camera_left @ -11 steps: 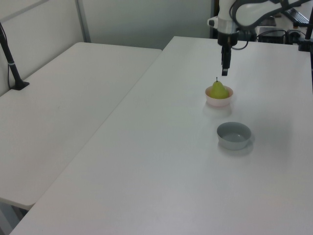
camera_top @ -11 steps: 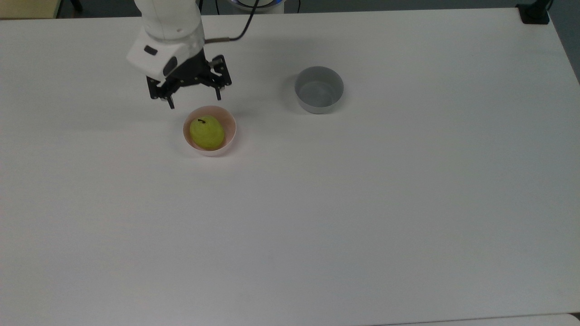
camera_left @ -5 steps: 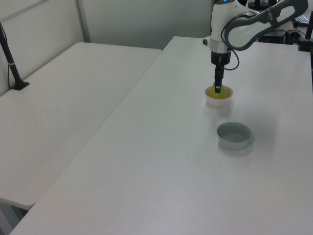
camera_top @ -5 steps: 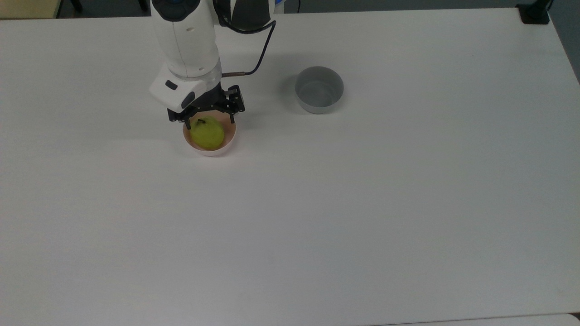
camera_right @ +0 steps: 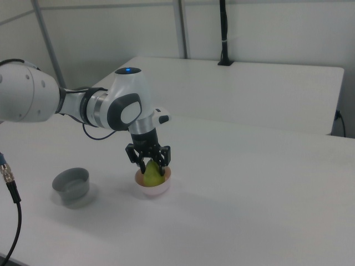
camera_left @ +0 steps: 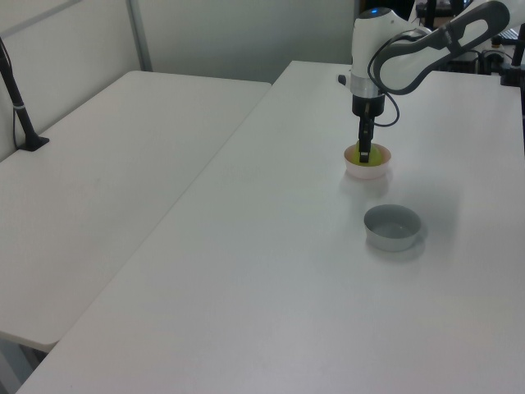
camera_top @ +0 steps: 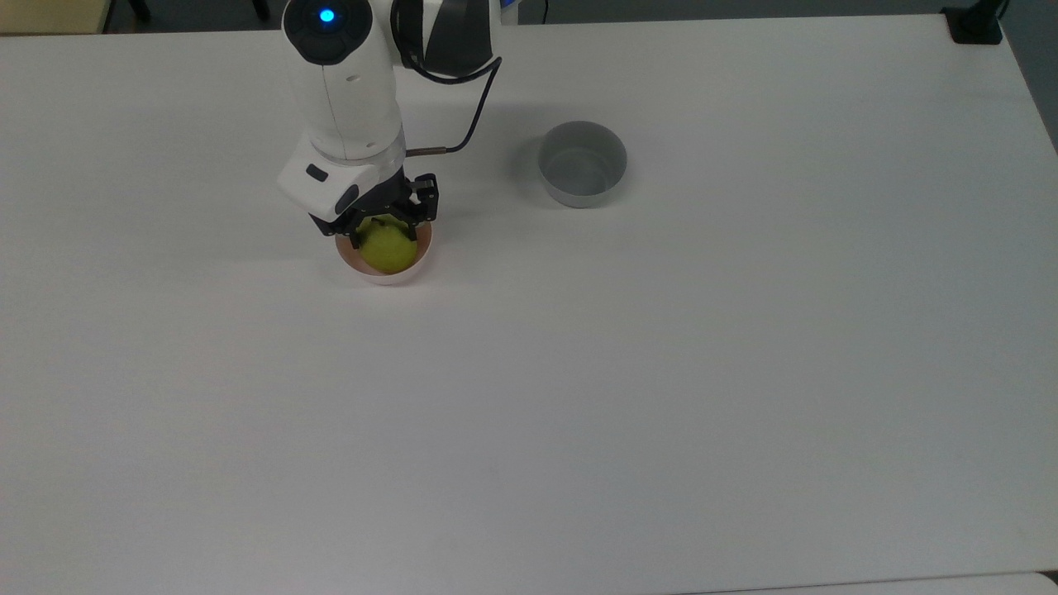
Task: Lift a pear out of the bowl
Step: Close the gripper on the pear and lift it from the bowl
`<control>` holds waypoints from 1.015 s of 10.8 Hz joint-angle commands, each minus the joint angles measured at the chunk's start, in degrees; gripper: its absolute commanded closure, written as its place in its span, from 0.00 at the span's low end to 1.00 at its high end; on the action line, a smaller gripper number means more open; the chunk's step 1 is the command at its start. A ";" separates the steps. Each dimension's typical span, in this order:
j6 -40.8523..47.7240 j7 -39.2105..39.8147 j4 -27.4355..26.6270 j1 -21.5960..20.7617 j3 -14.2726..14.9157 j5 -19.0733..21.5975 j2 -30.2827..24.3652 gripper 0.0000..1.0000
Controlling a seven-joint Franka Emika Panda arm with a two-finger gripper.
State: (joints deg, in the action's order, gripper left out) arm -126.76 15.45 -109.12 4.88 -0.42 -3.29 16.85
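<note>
We see the pear (camera_top: 386,249) sitting in the pink bowl (camera_top: 385,275) on the white table (camera_top: 661,372). The gripper (camera_top: 383,234) reaches down into the bowl, its fingers (camera_right: 161,160) on either side of the pear's top; whether they pinch it we cannot tell. A grey bowl (camera_top: 582,163) stands well apart, toward the top view's right.
</note>
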 commanded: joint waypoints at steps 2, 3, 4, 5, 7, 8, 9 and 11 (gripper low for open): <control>-1.30 -0.94 -1.28 -0.75 0.68 -0.93 -0.32 0.88; -0.77 -0.77 -1.27 -0.75 0.68 -0.93 -0.59 0.92; -0.51 -0.68 -1.19 -0.49 0.59 -0.93 -1.29 0.92; 0.80 -0.68 -1.01 -0.31 0.59 -0.84 -2.34 0.92; 4.32 -0.50 0.13 -0.22 0.59 -0.76 -4.62 0.93; 6.07 -0.50 1.09 -0.22 0.59 -0.49 -5.76 0.94; 7.92 -0.59 2.75 -0.13 0.59 -0.14 -6.56 0.94; 12.92 -0.42 7.23 1.17 0.59 0.30 -8.23 0.94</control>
State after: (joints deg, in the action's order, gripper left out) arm -119.80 15.44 -105.81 5.12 -0.21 -3.29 11.49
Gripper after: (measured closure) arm 0.357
